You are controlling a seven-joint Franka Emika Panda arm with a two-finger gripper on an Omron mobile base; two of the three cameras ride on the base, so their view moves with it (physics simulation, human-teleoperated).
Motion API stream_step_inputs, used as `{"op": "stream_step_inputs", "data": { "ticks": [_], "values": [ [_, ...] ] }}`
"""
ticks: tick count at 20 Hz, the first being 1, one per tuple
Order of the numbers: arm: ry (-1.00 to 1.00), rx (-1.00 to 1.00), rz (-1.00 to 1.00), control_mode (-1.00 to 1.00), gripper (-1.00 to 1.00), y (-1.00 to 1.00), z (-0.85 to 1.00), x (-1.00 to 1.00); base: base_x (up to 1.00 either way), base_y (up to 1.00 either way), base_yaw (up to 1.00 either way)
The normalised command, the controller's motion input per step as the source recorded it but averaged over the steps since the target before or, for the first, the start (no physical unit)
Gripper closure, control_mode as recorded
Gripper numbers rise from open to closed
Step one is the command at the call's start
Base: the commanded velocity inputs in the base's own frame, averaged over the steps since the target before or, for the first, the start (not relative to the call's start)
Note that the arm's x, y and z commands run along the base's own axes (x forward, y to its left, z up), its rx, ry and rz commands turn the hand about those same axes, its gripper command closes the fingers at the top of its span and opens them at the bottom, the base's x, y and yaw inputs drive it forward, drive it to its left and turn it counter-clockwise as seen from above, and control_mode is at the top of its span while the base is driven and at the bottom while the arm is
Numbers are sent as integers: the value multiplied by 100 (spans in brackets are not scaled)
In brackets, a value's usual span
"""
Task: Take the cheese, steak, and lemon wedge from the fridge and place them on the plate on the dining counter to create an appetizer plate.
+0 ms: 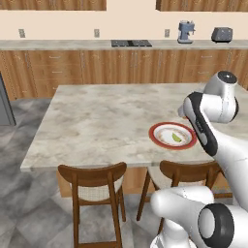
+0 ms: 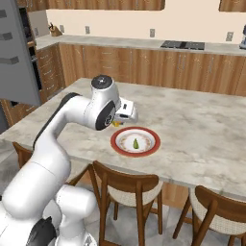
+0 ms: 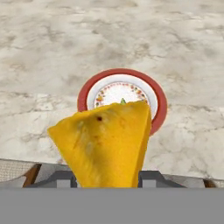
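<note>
Marbled dining counter (image 1: 97, 121) (kitchen island) bears plate (image 1: 157, 138).

Dining counter (image 1: 97, 121) bearing plate (image 1: 157, 136) with lemon wedge (image 1: 176, 138)

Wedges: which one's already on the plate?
The small green lemon wedge, lying on the plate. The bigger yellow-orange cheese is gripped in the hand, short of the plate.
</note>
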Motion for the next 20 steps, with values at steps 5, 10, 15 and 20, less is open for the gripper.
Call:
{"op": "stream_step_inputs", "data": {
  "ticks": [5,10,15,20],
  "values": [
    [4,4,0,-100,100,-54,-49,32,0,0,0],
    [3,1,0,-100,100,-15,-35,42,0,0,0],
    [5,0,0,-100,100,-3,-35,40,0,0,0],
    [7,0,0,-100,100,-23,-43,32,0,0,0]
  ]
}}
